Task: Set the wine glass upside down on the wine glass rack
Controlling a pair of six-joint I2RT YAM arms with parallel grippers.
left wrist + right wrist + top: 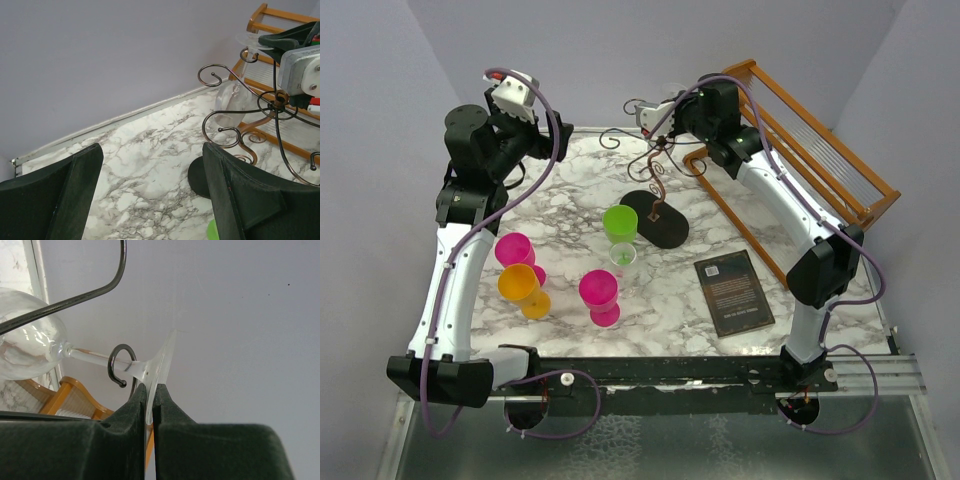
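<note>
Clear glass [30, 340]: your right gripper [151, 397] pinches its foot, stem sitting in the rack [119, 365] hook just beyond the jaws so the bowl hangs down; left gripper [152, 155] gapes, empty.

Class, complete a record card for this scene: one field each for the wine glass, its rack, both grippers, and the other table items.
wine glass: clear, bowl down, tilted, stem through a curled hook
wine glass rack: dark wire tree, black oval base
right gripper: shut on the glass's foot
left gripper: open, empty, raised
other items: green goblet, orange goblet, pink goblet, magenta goblet, small clear glass, book, wooden dish rack
</note>
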